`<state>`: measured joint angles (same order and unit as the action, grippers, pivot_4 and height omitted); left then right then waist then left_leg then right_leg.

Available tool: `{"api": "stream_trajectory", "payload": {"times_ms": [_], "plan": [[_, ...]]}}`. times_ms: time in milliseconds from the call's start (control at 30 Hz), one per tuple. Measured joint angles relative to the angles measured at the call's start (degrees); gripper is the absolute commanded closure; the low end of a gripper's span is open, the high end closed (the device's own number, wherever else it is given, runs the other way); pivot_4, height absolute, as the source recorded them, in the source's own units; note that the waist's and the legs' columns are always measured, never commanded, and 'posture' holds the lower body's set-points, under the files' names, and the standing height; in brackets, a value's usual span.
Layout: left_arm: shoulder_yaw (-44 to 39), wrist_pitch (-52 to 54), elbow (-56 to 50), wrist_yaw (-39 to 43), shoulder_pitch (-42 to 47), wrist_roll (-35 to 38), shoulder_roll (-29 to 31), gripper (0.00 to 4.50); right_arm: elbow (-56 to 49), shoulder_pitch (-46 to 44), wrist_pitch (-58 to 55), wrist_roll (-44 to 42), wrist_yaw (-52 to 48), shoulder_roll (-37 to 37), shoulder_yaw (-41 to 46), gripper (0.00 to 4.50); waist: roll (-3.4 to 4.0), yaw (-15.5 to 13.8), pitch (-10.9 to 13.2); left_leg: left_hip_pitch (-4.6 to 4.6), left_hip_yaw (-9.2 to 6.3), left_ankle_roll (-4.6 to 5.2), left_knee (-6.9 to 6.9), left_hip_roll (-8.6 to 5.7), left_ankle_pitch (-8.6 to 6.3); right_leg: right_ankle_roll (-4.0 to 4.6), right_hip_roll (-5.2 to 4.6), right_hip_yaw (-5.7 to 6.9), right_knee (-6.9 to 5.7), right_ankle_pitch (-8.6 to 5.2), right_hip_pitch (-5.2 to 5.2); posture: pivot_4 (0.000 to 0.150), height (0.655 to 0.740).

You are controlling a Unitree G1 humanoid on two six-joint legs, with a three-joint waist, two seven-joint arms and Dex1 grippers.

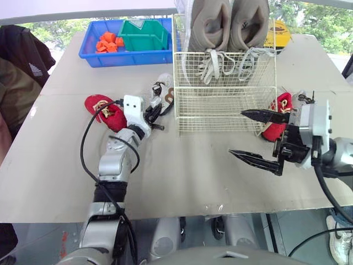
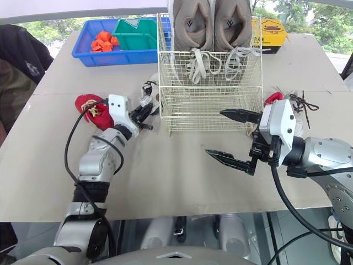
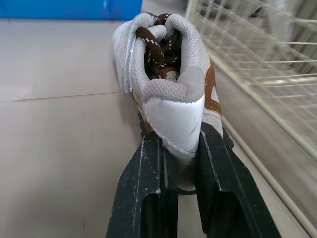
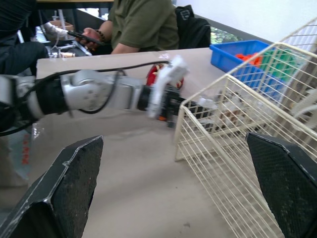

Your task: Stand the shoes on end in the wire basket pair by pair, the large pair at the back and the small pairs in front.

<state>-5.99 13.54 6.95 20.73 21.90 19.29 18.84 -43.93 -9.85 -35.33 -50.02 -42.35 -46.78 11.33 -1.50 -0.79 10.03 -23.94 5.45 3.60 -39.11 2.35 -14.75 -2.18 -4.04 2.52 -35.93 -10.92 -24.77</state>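
A cream wire basket [image 1: 220, 105] stands mid-table with a large grey pair of shoes [image 1: 229, 22] on end at its back. Just left of the basket, my left gripper [image 1: 154, 114] is shut on the heel of a small white-and-brown shoe [image 3: 168, 74] lying on the table. A small red shoe [image 1: 105, 111] lies beside my left wrist. Another small red shoe [image 1: 278, 118] lies right of the basket, behind my right gripper [image 1: 251, 137]. That gripper is wide open with nothing in it, in front of the basket's right front corner.
A blue tray [image 1: 91, 55] at the back left holds orange pieces and a green bin [image 1: 143, 34]. A yellow box [image 2: 270, 27] sits behind the basket. A seated person [image 4: 143, 25] is at the table's left side, near a dark jacket [image 1: 19, 55].
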Motion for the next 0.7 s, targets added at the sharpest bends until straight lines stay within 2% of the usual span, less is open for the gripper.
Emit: {"api": "stream_trajectory", "payload": {"times_ms": [200,300,367,500,600,667,700], "plan": [[-5.91,-6.28,-14.34,-1.04,-2.75,0.76,0.14,4.30,1.38,-3.09,0.68,1.20,0.28,0.14,-0.56,0.00,0.00,-0.04,0.00,0.01,-0.05,0.05,-0.06,0.01,-0.03,0.23,-0.03,0.02,-0.02,-0.11,0.04,0.150,0.7400],[-9.05,-7.08,-22.12,-1.01,-4.68,1.38,2.26,4.30,2.97,-6.49,0.39,1.58,0.12,0.04,-1.39,0.00,0.02,0.10,-0.01,0.05,-0.01,0.05,-0.06,0.00,-0.03,0.23,-0.01,0.00,-0.03,-0.12,0.05,0.150,0.7400],[-10.59,-7.06,-26.38,1.18,-7.60,2.55,5.70,4.30,4.46,-10.49,-1.31,1.54,0.26,-2.17,-1.79,0.00,0.04,0.30,0.00,0.05,0.05,0.03,-0.05,0.02,-0.03,0.24,0.00,-0.06,-0.05,-0.12,0.01,0.150,0.7400],[-14.26,-7.06,-34.51,10.43,-13.63,7.23,14.22,4.30,10.43,-21.56,-5.01,0.37,-2.57,-5.18,-3.94,0.00,0.05,0.21,0.02,0.06,0.05,0.02,-0.05,0.07,-0.03,0.25,0.00,-0.01,-0.04,-0.13,-0.01,0.150,0.7400],[-17.04,-7.49,-37.97,20.12,-16.77,11.69,21.72,4.30,18.32,-33.13,-8.89,-1.45,-9.79,-7.22,-7.57,0.00,0.20,0.09,0.11,0.06,0.07,0.04,-0.04,0.06,-0.05,0.27,-0.05,-0.01,0.01,-0.13,-0.04,0.150,0.7400],[-18.03,-9.60,-39.06,29.31,-17.87,14.06,26.74,4.30,27.01,-44.34,-11.98,-2.00,-17.49,-8.21,-10.53,0.00,0.34,0.11,0.19,0.03,0.10,0.04,-0.03,0.03,-0.07,0.27,-0.09,-0.02,0.01,-0.13,-0.11,0.150,0.7400],[-17.99,-10.14,-39.20,31.01,-17.87,14.25,27.53,4.30,28.44,-46.23,-12.21,-1.93,-18.87,-8.19,-10.90,0.00,0.34,0.06,0.18,0.02,0.08,0.04,0.03,0.04,-0.07,0.27,-0.07,0.00,0.05,-0.13,-0.12,0.150,0.7400]]}}
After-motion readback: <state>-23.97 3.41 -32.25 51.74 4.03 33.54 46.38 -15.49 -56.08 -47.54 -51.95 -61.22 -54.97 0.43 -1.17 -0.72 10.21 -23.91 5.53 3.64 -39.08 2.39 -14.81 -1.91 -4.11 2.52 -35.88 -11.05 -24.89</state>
